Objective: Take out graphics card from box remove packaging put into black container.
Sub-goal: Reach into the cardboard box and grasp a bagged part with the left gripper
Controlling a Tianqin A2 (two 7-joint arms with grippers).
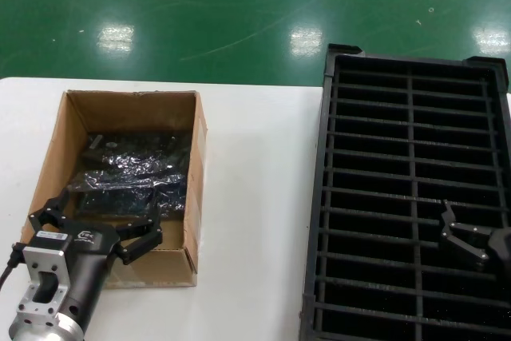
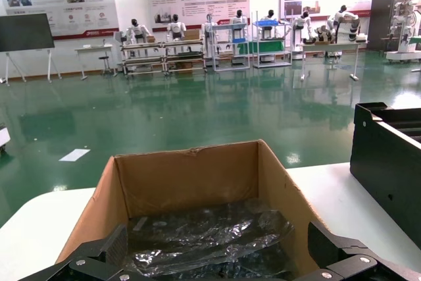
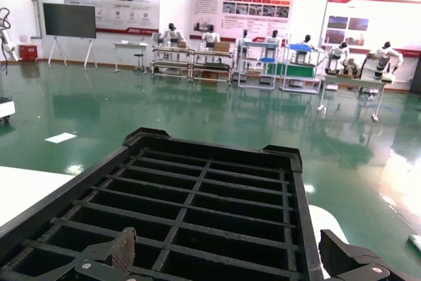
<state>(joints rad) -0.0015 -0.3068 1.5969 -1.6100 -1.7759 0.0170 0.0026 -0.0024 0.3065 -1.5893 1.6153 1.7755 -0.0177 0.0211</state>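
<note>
The brown cardboard box stands on the left of the white table. Inside it lie crinkly shiny grey packaging bags with dark contents. No graphics card shows plainly through the plastic. My left gripper hangs open over the near end of the box, its fingers spread on either side of the bags and touching nothing. The black container, with its rows of narrow slots, lies on the right. My right gripper hovers open above its near right part, holding nothing.
The bare white table top runs between the box and the container. The table's far edge borders a green floor. In the left wrist view the container's wall rises to the right of the box.
</note>
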